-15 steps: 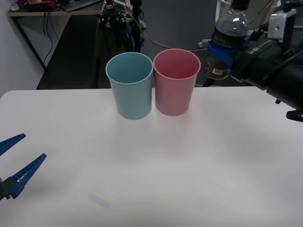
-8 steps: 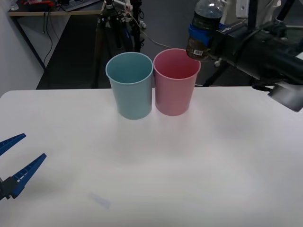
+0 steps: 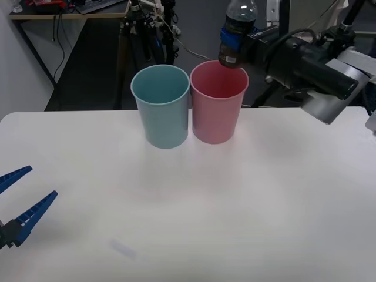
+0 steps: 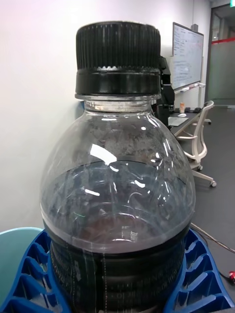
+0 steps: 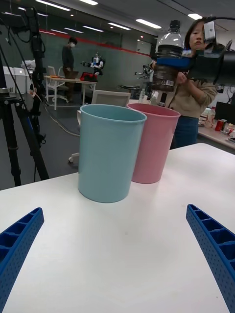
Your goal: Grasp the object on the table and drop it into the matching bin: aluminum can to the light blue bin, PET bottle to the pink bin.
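My right arm: black, extended forward and inward from the right, raised well above table height. My right gripper (image 3: 230,41): blue ribbed fingers (image 4: 36,274) clamped on both sides of a small stubby clear plastic bottle (image 3: 236,29) with a black screw cap, held upright. My left gripper (image 3: 20,205): low at the near left, blue ribbed fingers (image 5: 215,249) spread wide apart, holding nothing.
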You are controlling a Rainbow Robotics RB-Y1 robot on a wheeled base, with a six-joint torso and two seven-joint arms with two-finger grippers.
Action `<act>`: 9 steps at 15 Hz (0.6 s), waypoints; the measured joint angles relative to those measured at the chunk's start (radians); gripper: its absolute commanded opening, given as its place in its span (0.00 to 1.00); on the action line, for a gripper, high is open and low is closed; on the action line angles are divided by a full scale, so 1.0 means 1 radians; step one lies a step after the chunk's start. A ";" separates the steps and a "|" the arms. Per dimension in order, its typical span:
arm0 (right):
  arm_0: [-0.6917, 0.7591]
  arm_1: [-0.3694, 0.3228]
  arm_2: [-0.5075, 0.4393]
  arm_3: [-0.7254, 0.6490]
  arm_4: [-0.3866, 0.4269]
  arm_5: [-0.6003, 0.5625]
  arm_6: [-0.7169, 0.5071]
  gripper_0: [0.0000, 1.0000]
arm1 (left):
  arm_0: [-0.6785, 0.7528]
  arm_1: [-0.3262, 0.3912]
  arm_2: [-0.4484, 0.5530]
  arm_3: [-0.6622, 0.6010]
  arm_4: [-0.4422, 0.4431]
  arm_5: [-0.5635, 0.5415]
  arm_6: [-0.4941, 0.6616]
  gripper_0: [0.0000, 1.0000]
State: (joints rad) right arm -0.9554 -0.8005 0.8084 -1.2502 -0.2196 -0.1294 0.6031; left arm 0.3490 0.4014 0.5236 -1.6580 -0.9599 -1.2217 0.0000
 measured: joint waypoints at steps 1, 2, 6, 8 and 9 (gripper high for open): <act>-0.009 0.022 0.000 0.027 0.012 0.000 0.001 0.00 | 0.000 0.000 0.000 0.000 0.000 0.000 0.000 1.00; -0.014 0.040 0.000 0.049 0.026 -0.001 0.001 0.00 | 0.000 0.000 0.000 0.000 0.000 0.000 0.000 1.00; -0.017 0.085 -0.001 0.086 0.067 -0.002 -0.005 0.00 | 0.000 0.000 0.000 0.000 0.000 0.000 0.000 1.00; -0.017 0.091 0.000 0.086 0.076 -0.002 -0.009 0.00 | 0.000 0.000 0.000 0.000 0.000 0.000 0.000 1.00; -0.017 0.094 0.000 0.086 0.079 -0.002 -0.011 0.00 | 0.000 0.000 0.000 0.000 0.000 0.000 0.000 1.00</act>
State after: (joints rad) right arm -0.9726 -0.7066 0.8081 -1.1642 -0.1405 -0.1318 0.5925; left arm 0.3490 0.4014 0.5236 -1.6581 -0.9599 -1.2217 0.0000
